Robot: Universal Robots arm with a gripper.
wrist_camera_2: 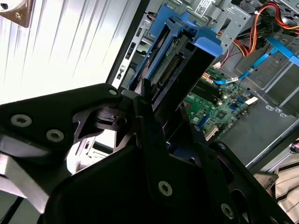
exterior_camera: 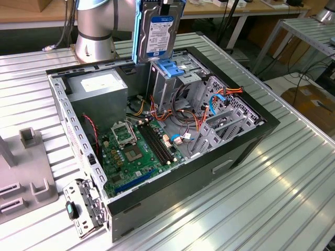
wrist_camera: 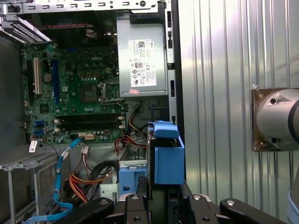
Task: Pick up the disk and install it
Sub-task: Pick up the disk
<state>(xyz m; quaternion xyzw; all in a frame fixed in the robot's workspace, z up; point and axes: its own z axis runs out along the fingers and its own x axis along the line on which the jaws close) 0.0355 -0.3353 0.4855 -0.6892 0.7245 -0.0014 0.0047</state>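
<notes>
Silver arm base (exterior_camera: 94, 31); black end effector (wrist_camera_2: 166, 116), silver screws (wrist_camera_2: 165, 188).

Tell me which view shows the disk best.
The exterior view: the disk hangs upright above the open case, its blue-and-white label facing the camera. Both wrist views look along it from the claw, showing its edges and blue rails, not the label.

Case (exterior_camera: 209, 172): on table (exterior_camera: 272, 209), open side up.
Disk (exterior_camera: 159, 29): upright, just above cage (exterior_camera: 162, 91).
Cage: in case, far middle.
Power supply (exterior_camera: 99, 86): in case, far corner, the exterior view's left.
Motherboard (exterior_camera: 133, 151): on case floor, nearer than power supply.
</notes>
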